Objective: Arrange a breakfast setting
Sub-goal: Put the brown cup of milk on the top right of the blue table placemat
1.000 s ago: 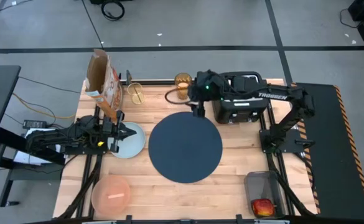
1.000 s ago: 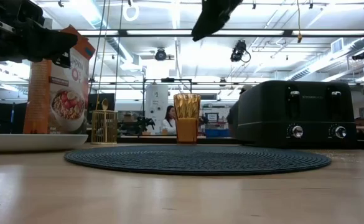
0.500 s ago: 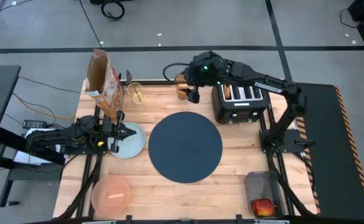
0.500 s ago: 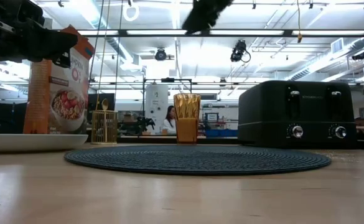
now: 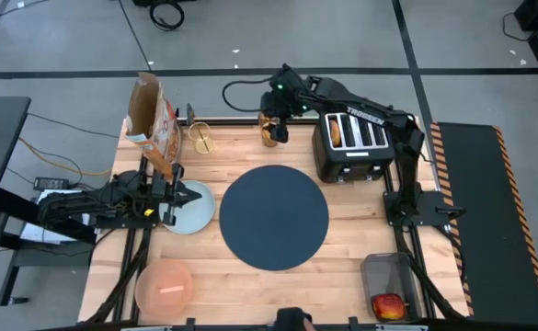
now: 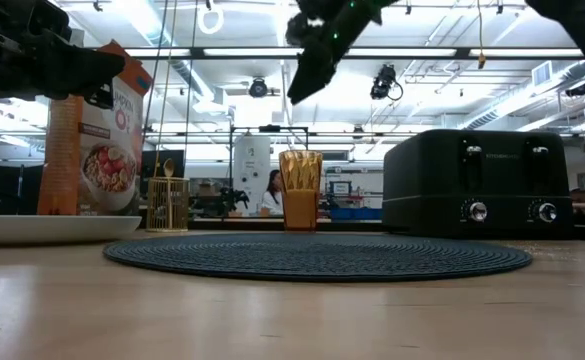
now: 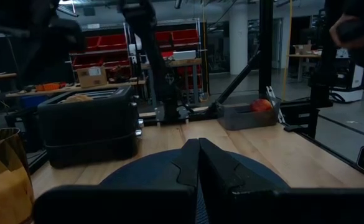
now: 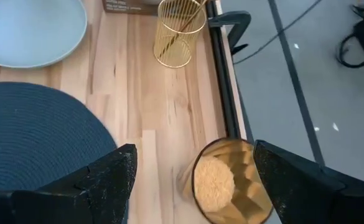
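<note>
While the left gripper [image 5: 184, 195] sits pinched shut beside the pale-blue plate [image 5: 195, 213], the right gripper [image 5: 276, 127] hovers with fingers spread wide directly above the upright amber tumbler [image 8: 231, 182], which stands at the table's far edge beyond the dark-blue mat [image 5: 274, 217]. A straight descent looks called for.

One dark-blue mat [image 5: 274, 218], one pale-blue plate [image 5: 195, 213], one pink bowl [image 5: 165, 286], one amber tumbler [image 8: 233, 181], one toaster [image 5: 353, 147]

"TROSSEN" in white lettering on the right arm [image 5: 368, 117], high view
</note>
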Robot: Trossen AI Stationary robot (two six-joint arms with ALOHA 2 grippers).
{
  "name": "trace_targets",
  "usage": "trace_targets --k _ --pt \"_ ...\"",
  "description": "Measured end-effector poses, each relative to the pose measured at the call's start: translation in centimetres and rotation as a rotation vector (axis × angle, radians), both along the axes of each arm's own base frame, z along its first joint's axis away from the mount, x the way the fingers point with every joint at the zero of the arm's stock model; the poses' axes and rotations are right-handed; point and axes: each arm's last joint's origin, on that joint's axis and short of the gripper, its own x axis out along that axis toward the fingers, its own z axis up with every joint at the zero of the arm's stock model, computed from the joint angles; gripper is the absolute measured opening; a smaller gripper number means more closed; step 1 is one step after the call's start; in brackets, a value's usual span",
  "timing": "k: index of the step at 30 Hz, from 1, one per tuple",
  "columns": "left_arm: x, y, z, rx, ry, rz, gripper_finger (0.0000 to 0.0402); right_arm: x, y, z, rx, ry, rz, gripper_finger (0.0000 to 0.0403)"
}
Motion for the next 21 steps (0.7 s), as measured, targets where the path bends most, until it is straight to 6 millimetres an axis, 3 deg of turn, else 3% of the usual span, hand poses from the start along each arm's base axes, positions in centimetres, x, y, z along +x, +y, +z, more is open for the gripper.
trace_targets --k 8,21 --pt "0.0 0.0 0.0 0.0 0.0 0.0 0.0018 0.6 -3.2 -3.4 0.093 0.03 0.025 0.0325" --pt "0.0 0.0 0.0 0.0 0.0 0.0 0.0018 1.3 -4.2 -5.4 0.065 0.082 0.055 0.0323"
